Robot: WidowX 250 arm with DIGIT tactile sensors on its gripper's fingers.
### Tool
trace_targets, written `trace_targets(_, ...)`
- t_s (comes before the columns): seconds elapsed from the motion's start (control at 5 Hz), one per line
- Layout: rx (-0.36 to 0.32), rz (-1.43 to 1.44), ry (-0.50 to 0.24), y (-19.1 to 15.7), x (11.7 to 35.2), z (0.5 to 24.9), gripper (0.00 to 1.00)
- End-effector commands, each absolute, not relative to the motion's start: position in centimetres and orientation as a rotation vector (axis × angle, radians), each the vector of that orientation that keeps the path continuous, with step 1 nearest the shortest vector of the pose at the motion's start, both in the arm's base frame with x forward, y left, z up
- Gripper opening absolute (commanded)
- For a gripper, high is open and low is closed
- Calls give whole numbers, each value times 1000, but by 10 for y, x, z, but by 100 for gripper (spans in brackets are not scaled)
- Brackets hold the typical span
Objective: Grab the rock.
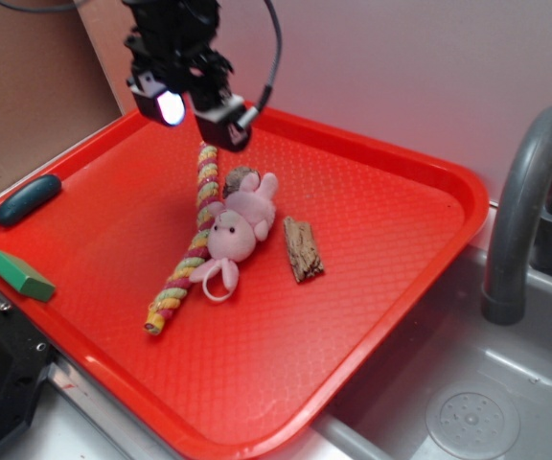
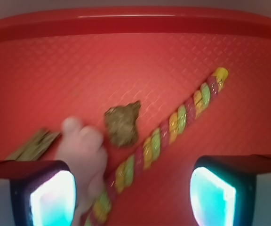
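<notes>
Pincer [image 1: 196, 105] open above rock [image 2: 122, 125]

1 big red plastic tray [image 1: 391, 192] | 1 small grey-brown rock [image 1: 241, 178] | 1 pink plush bunny [image 1: 236, 230] | 1 twisted striped rope [image 1: 185, 264] | 1 brown bark chip [image 1: 303, 249] | 1 dark teal oval piece [image 1: 28, 199] | 1 green block [image 1: 21, 274]

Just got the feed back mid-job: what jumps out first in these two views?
The bright red tray fills the scene, with a pink plush bunny lying mid-tray against a twisted multicoloured rope. The rock sits tucked between the bunny's feet and the rope. The gripper hangs open above the rope's far end.
</notes>
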State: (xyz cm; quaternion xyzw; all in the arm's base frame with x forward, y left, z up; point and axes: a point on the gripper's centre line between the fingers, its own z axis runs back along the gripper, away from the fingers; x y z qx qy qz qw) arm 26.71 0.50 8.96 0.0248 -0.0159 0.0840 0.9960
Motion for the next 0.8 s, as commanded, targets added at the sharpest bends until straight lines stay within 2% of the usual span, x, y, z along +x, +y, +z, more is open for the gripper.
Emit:
trace_targets(0.0, 61, 170, -31, 2, 285, 66, 100)
trace_targets(0.2, 91, 164, -13, -3, 294, 56, 100)
trace_targets(0.6, 141, 131, 18, -16, 296, 36, 100)
